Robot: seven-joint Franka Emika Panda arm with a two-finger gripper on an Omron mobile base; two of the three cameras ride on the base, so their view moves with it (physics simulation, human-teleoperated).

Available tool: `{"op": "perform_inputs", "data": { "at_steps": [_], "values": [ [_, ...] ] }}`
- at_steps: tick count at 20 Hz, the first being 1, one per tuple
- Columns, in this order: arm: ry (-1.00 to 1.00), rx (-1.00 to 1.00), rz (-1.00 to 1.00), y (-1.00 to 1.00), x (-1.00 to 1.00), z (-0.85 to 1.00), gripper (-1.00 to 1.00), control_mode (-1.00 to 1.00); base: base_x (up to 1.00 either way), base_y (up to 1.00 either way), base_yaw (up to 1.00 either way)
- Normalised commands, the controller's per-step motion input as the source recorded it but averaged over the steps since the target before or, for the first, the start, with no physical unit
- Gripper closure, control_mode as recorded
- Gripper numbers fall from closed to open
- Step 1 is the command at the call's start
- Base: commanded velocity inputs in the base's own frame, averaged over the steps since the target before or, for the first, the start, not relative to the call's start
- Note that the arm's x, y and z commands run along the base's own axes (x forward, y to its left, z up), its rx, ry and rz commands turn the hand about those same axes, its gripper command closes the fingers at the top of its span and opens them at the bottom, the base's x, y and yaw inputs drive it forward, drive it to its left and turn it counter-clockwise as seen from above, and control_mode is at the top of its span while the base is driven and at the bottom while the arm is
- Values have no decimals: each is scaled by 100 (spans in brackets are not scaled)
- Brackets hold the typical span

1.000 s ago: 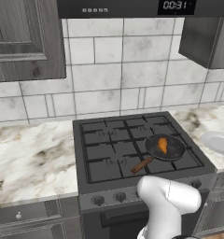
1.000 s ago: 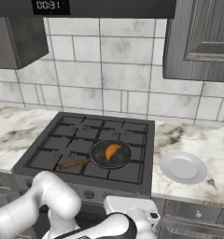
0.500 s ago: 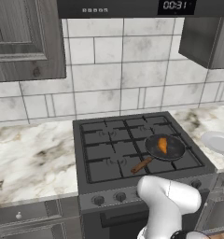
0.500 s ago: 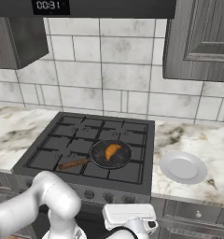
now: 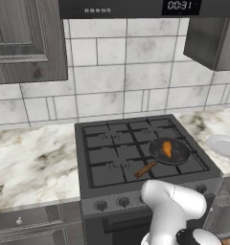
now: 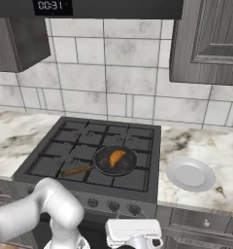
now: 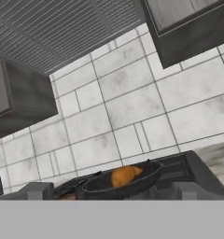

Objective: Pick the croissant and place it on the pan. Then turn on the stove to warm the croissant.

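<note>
The croissant (image 5: 167, 149) (image 6: 116, 157) (image 7: 124, 176) lies inside the black pan (image 5: 180, 153) (image 6: 129, 165) (image 7: 100, 185), on the front right burner of the stove (image 5: 112, 143) (image 6: 79, 141). The pan's wooden handle (image 5: 145, 169) (image 6: 77, 170) points toward the front left. My gripper (image 7: 111, 192) is low in front of the stove's knob row (image 6: 113, 206), looking up past the front edge at the pan. Its fingertips (image 7: 39, 190) stand wide apart with nothing between them. The white hand (image 6: 133, 232) sits below the stove front.
A round white plate (image 5: 224, 145) (image 6: 190, 174) rests on the marble counter (image 6: 210, 151) right of the stove. More counter (image 5: 30, 158) extends to the left. Dark cabinets (image 6: 208, 39) and a range hood (image 5: 126, 7) hang above, with a tiled wall behind.
The hand has sunk slightly lower in front of the stove. The croissant and pan have not moved.
</note>
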Motion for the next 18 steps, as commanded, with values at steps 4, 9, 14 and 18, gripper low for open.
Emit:
{"op": "perform_inputs", "data": {
  "at_steps": [4,9,14,18],
  "values": [
    [-1,0,-3,7,-1,-18,-100,-100,0,0,0],
    [-1,0,0,12,0,-23,-100,-100,0,0,0],
    [-2,0,0,10,0,-19,-100,-100,0,0,0],
    [-4,0,0,0,1,-12,-100,-100,0,0,0]
  ]
}}
